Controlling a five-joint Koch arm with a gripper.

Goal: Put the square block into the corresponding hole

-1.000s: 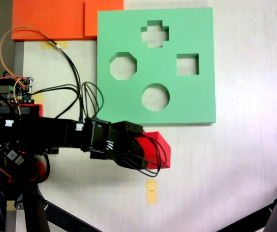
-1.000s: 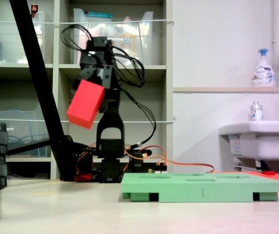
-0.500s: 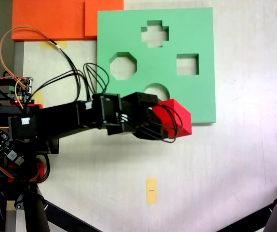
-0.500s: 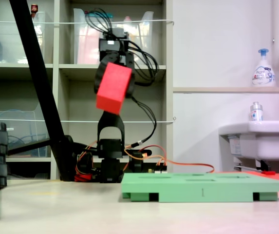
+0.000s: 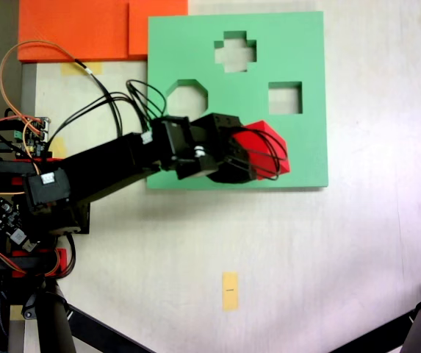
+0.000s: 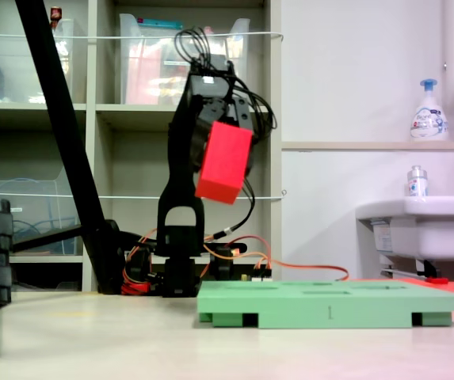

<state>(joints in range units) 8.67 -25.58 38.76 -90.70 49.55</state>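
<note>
Over the lower middle of the green board (image 5: 298, 158), seen from the top-down fixed view, the red block (image 5: 263, 145) is being carried in the gripper (image 5: 258, 153), with the jaws pinched onto it so the block sticks out past the black gripper body toward 3 o'clock. From this view the block is parked right over the spot where the round cutout sits, so that hole is mostly covered by the arm and block. The square hole (image 5: 285, 98) is found at about 1 o'clock from the block, near but clearly apart from it, and nothing is in it. The cross-shaped cutout (image 5: 235, 51) is up at 12 o'clock, and the octagonal cutout (image 5: 188, 92) is at roughly 10 o'clock, partly crossed by black cables. In the side-on fixed view the block (image 6: 224, 162) is seen held high in the air and tilted, well above the board (image 6: 330, 305), which lies flat on the table (image 6: 92, 340). The gripper (image 6: 219, 134) is clamped on the block's upper end there. Orange foam sheets (image 5: 78, 29) are lying at the board's 9 to 10 o'clock side, touching its edge, and a small yellow tape strip (image 5: 230, 290) is stuck on the table at 6 o'clock from the block.
</note>
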